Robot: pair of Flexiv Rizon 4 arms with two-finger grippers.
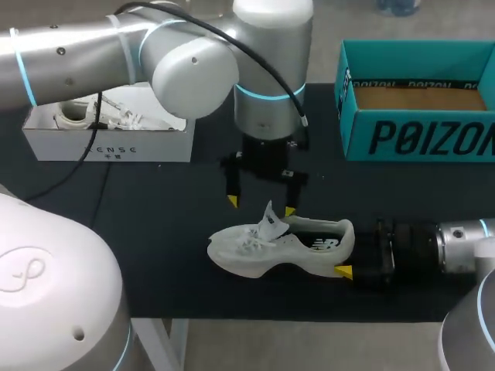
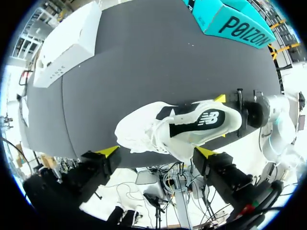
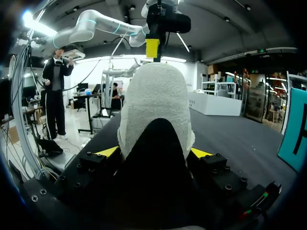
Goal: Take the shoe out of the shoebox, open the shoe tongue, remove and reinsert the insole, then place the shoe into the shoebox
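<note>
A white sneaker lies on its sole on the black table, toe to the left, tongue pulled up and the dark insole showing in its mouth. My left gripper hangs just above the laces, open, its yellow tips spaced along the sneaker's length, one toward the toe and the other close to the tongue. My right gripper comes in from the right and is shut on the sneaker's heel, one yellow tip pressed against each side. The teal shoebox stands open at the back right, with nothing inside.
A white box holding some white items sits at the back left. The table's front edge runs close below the sneaker. Bare black table lies between the sneaker and the two boxes.
</note>
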